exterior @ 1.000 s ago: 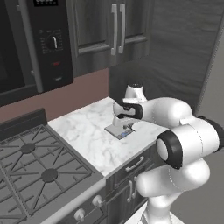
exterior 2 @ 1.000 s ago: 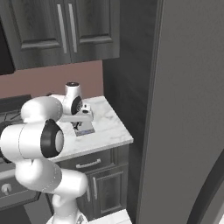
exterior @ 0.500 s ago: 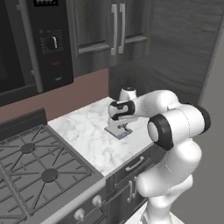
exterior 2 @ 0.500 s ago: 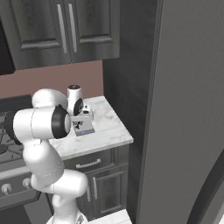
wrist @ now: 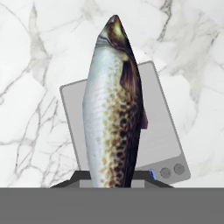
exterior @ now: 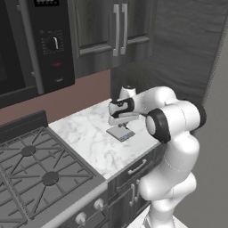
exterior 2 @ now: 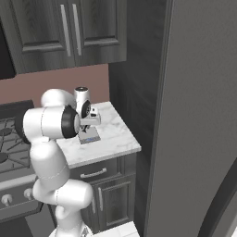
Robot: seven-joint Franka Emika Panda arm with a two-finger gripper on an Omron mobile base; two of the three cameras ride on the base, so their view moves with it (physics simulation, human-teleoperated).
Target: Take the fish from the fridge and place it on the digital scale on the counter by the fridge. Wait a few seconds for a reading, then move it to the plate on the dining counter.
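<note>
Marble counter (wrist: 35,65); fish (wrist: 114,109) in closed fingers (wrist: 74,178) above digital scale (wrist: 164,131).

wall: plain dusty-pink backsplash (exterior: 84,95)
upper cabinets: dark grey wood-grain doors (exterior: 111,33) with slim silver handles
oven: black built-in unit with dial (exterior: 49,44)
stove: black gas hob with iron grates (exterior: 38,171)
</note>
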